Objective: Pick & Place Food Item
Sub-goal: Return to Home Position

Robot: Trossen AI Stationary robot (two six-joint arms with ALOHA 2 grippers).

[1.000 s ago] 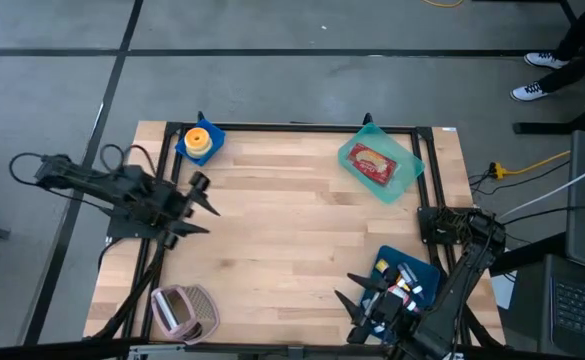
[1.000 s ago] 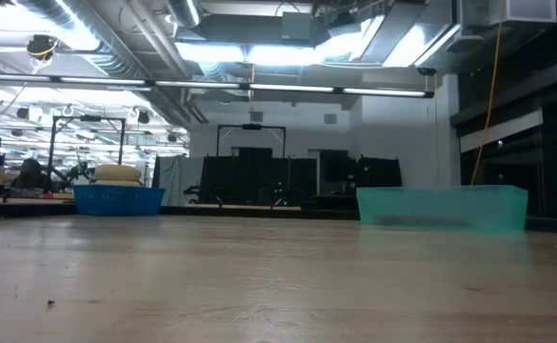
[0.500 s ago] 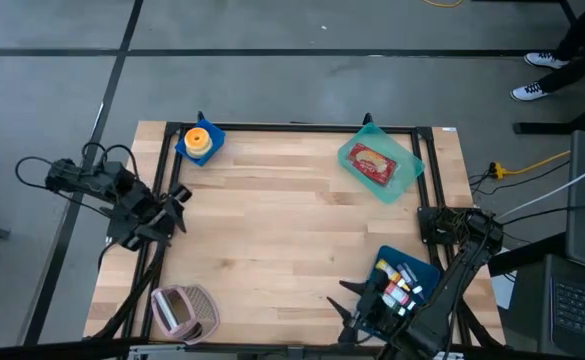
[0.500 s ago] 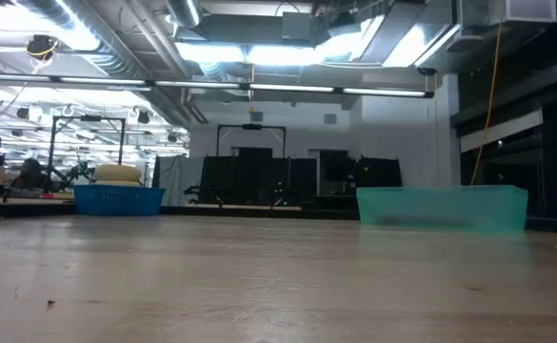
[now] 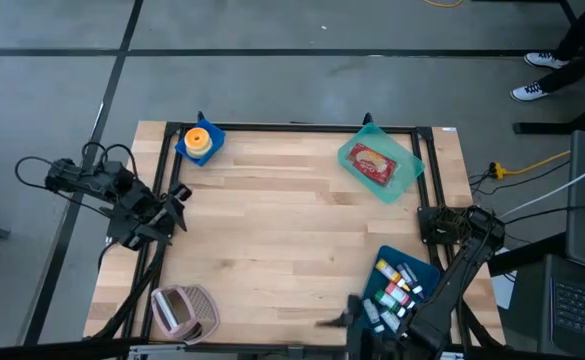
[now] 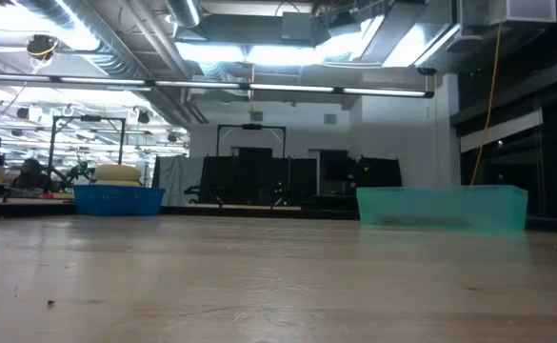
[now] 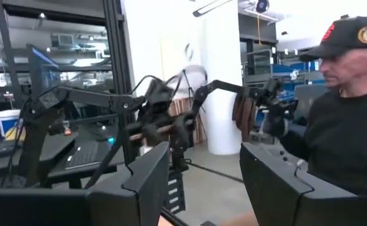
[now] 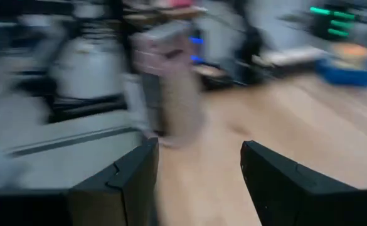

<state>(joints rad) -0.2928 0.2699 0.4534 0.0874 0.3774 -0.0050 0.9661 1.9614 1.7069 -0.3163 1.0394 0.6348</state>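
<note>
Table (image 5: 272, 230): pale wood-block top with lengthwise planks and a matte grain, inside a black metal frame.
Blue bin (image 5: 422, 270): rectangular and opaque, at 4 o'clock on the table near the corner.
Food colouring bottles (image 5: 397, 285): small slim bottles with caps of mixed colours, lying side by side inside the blue bin.
Teal bin (image 5: 408, 182): translucent and rectangular, set askew at 1 o'clock. It holds a flat red pack (image 5: 374, 163).
Small blue tub (image 5: 184, 148): at 11 o'clock, with a round orange-yellow item (image 5: 201, 140) in it.
Pink basket (image 5: 204, 303): open-work wall with rounded corners, at 7 o'clock by the near edge.
Left gripper (image 7: 203, 154): at 9 o'clock over the table's side rail. Its dark angular fingers stand apart with nothing between them.
Right gripper (image 8: 200, 145): at 5 o'clock over the near edge, just beside the blue bin. Its fingers are spread and empty, facing the pink basket across the wood.
Floor (image 5: 272, 80): grey concrete with dark seam lines.
Room: strip lights (image 6: 259, 90) and exposed ducting overhead.
Person (image 7: 340, 132): dark long-sleeved top and cap, standing beyond the table in the left wrist view.
</note>
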